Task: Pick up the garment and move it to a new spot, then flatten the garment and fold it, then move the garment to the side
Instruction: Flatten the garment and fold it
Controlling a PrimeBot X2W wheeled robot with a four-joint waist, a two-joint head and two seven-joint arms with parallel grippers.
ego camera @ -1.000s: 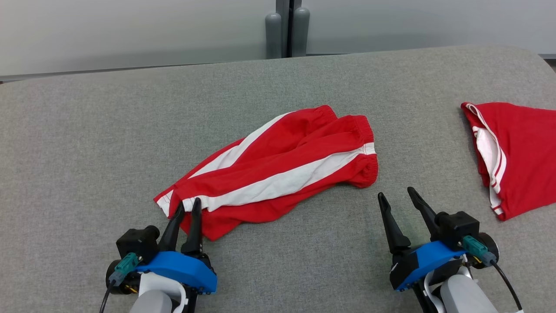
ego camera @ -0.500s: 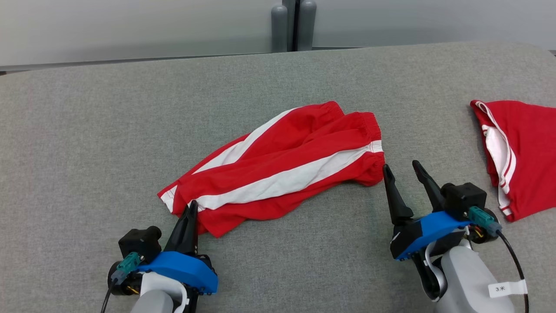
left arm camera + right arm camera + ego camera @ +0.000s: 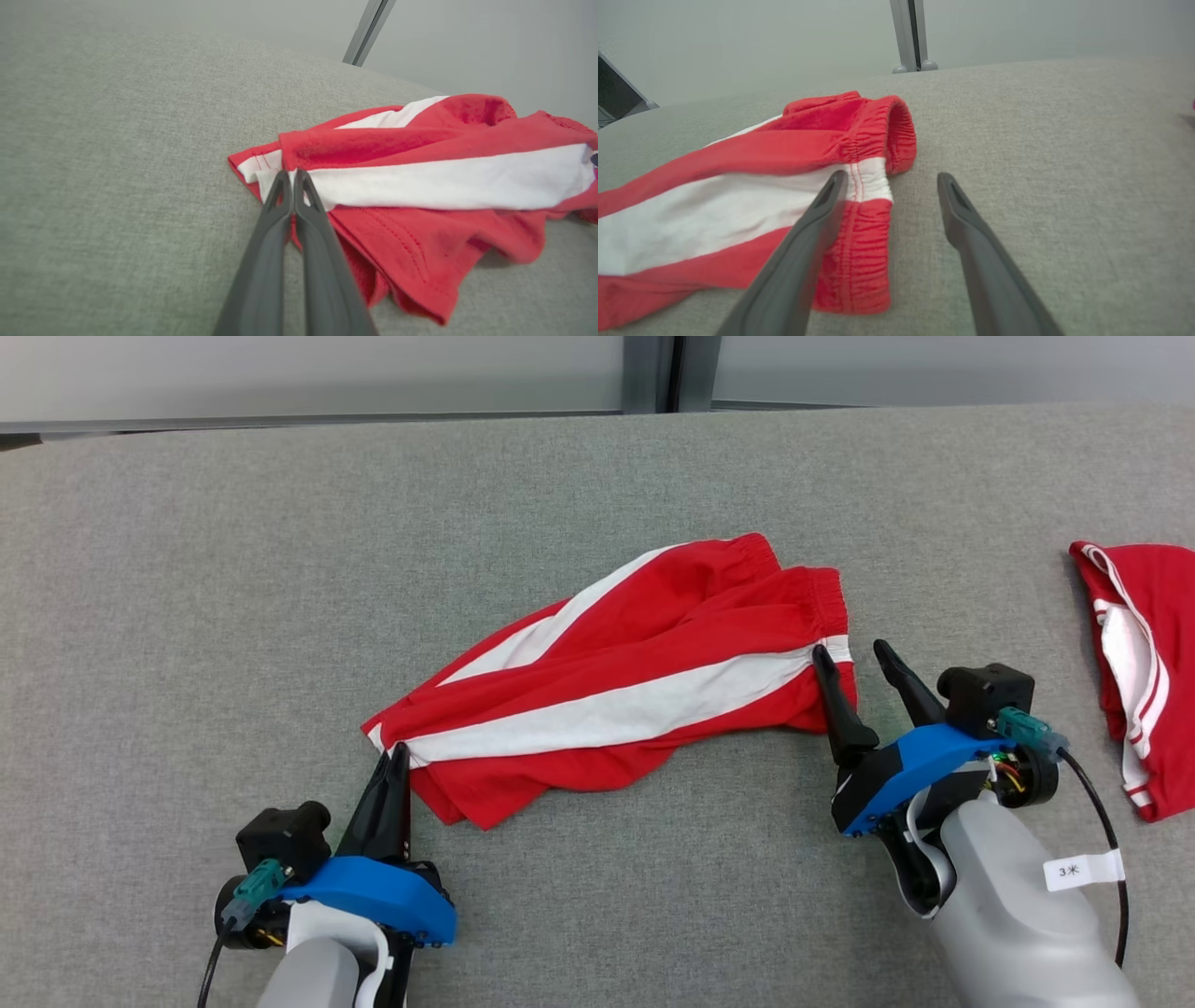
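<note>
The garment (image 3: 616, 700) is a pair of red shorts with white side stripes, lying crumpled across the middle of the grey table (image 3: 187, 569). My left gripper (image 3: 397, 756) is shut on the white-striped hem at its near-left corner, and the left wrist view shows my left gripper (image 3: 290, 175) with its tips pressed together on that hem of the garment (image 3: 444, 177). My right gripper (image 3: 851, 653) is open at the elastic waistband on the right end. In the right wrist view one finger of my right gripper (image 3: 893, 176) lies over the waistband of the garment (image 3: 738, 186) and the other over bare table.
A second red garment with white trim (image 3: 1148, 663) lies at the table's right edge. The padded grey table runs back to a pale wall with a vertical post (image 3: 667, 373). Bare table surface surrounds the shorts on the left and front.
My left gripper has closed on the hem corner. My right gripper has moved forward to straddle the waistband edge. The head camera has tilted, shifting the whole picture.
</note>
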